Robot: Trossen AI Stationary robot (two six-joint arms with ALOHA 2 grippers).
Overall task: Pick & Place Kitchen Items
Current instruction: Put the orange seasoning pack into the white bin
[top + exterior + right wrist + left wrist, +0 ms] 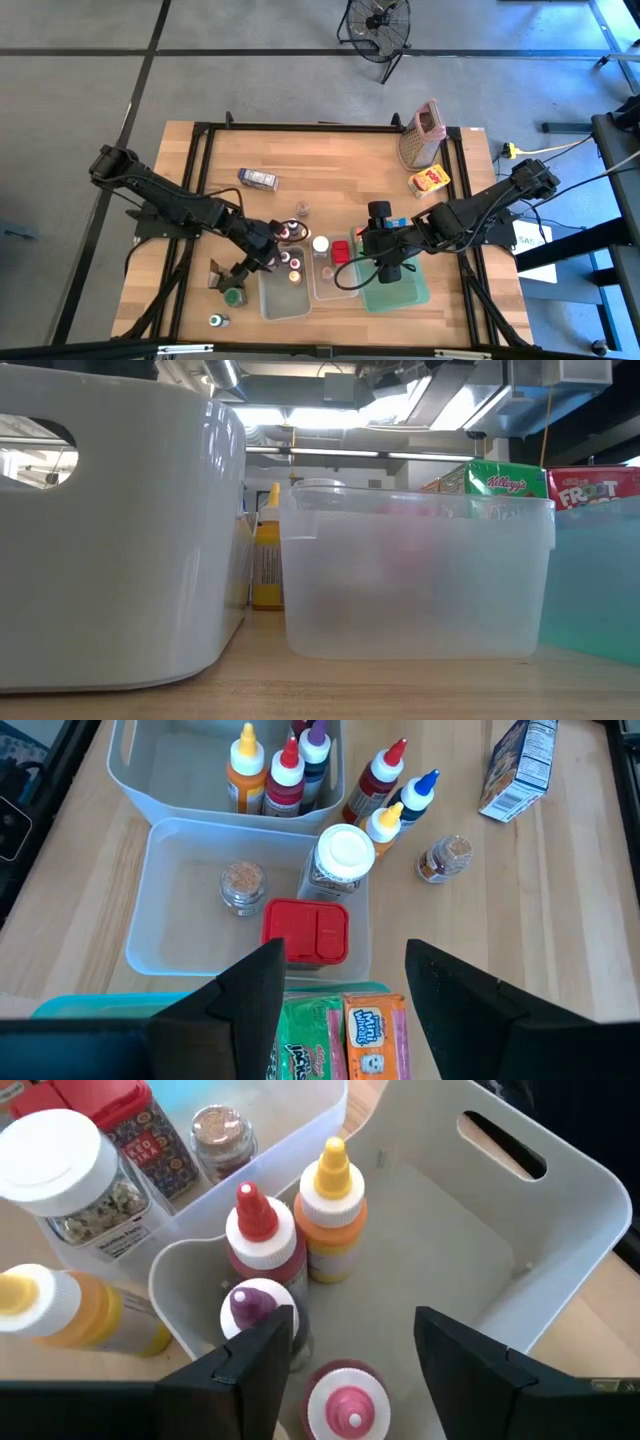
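Only the low view shows the Kellogg's carton (506, 478) and "FROOT" carton (598, 488) lettering behind the clear tub (418, 580), while the wrist views show both spread claws, left claw (350, 1355) above bottles (300, 1230) in the white tub (560, 1190), right claw (345, 975) above the red-capped jar (306, 932).

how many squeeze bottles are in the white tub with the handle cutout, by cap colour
yellow-capped bottle: 1
red-capped bottle: 1
purple-capped bottle: 1
pink-capped bottle: 1
total: 4
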